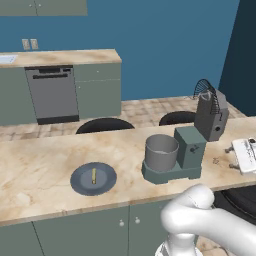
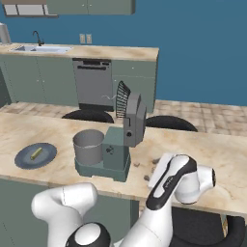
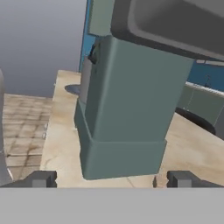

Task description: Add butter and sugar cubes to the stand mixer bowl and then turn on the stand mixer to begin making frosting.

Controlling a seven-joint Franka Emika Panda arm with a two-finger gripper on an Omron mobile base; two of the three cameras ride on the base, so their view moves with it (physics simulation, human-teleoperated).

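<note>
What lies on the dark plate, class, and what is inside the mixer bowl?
On the plate lies the butter, a thin yellow stick. The bowl looks empty near its rim; its bottom is hidden by its wall.

The marble counter [image 1: 40,170] is carrying several things: a dark round plate [image 1: 93,179] is sitting at about 9 o'clock from the stand mixer [image 1: 187,150], whose flat base is resting directly on the stone.
</note>
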